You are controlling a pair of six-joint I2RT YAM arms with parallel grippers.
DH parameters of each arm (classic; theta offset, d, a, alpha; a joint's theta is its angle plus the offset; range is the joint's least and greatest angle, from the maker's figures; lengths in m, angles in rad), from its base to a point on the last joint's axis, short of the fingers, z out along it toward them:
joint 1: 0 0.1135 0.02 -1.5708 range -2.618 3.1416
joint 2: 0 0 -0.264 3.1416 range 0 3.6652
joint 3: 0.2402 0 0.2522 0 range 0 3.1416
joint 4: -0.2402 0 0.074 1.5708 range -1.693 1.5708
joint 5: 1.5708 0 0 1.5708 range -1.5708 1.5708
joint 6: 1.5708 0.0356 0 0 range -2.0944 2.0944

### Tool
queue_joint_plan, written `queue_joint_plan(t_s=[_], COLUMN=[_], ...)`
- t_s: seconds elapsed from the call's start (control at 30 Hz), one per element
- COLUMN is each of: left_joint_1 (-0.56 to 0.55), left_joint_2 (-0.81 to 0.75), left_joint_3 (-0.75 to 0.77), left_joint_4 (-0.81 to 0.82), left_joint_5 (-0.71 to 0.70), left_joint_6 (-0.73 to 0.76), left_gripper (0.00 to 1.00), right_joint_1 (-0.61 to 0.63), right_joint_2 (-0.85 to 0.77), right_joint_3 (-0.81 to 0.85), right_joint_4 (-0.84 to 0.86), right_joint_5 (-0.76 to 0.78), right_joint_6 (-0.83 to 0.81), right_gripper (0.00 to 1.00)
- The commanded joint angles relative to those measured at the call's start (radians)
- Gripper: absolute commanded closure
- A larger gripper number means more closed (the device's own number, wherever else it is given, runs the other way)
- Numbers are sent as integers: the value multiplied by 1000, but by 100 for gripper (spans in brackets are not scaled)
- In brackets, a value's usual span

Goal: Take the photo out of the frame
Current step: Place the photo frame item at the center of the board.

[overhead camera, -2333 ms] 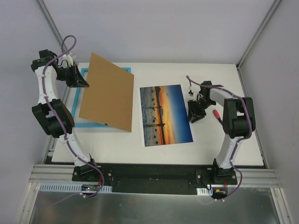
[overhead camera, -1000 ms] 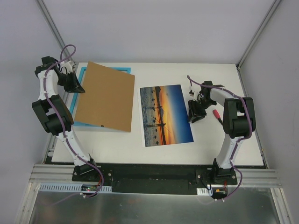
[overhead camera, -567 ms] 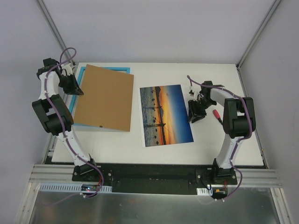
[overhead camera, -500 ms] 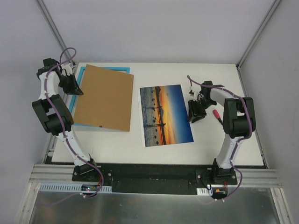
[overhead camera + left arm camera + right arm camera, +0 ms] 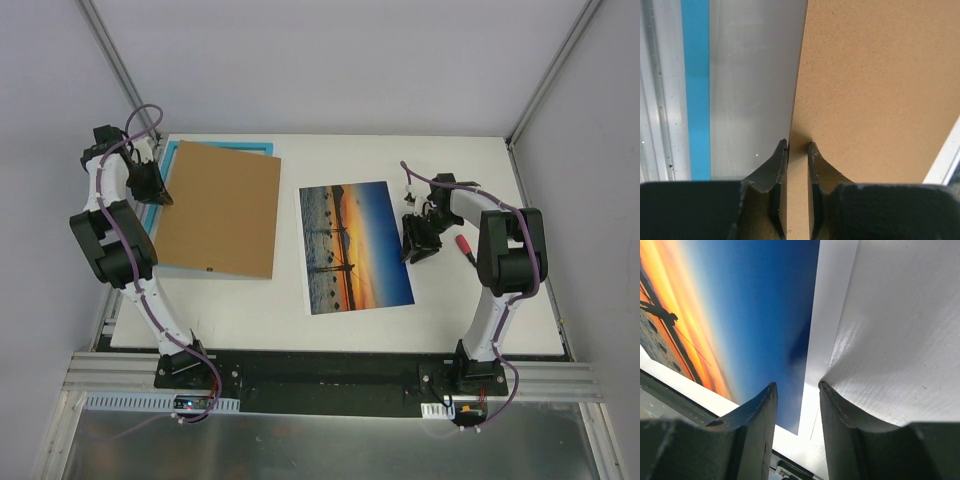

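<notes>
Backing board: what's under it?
The frame: only its turquoise top and left borders show past the backing board. Most of its inside is covered. The photo lies apart, uncovered.

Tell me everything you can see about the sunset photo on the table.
The photo is a thin print: orange sunset, deep blue sky, dark silhouettes, narrow white border. It lies flat, face up, on the white table, out of the frame, right of the brown backing board. The right claw stands open at its right edge; contact unclear.
</notes>
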Motion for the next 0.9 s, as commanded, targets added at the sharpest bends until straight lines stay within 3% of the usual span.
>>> queue_joint_plan(t_s=[0.0, 0.1, 0.47, 0.7, 0.87], left_joint_1=[17, 17, 17, 14, 2], left_joint_2=[28, 39, 36, -25, -88], left_joint_3=[-13, -15, -21, -58, -110], left_joint_4=[78, 78, 83, 81, 81], left_joint_5=[-242, -263, -265, -165, -107], left_joint_6=[27, 24, 13, 5, 4], left_gripper=[89, 84, 50, 40, 32], right_joint_1=[-8, -7, -7, -8, -7], right_joint_2=[-32, -34, -35, -37, -44], right_joint_3=[-9, -9, -10, -9, -6], right_joint_4=[-8, -8, -8, -8, -9], right_joint_5=[19, 18, 16, 15, -11], right_joint_6=[2, 2, 2, -2, -10], right_gripper=[57, 57, 55, 49, 39])
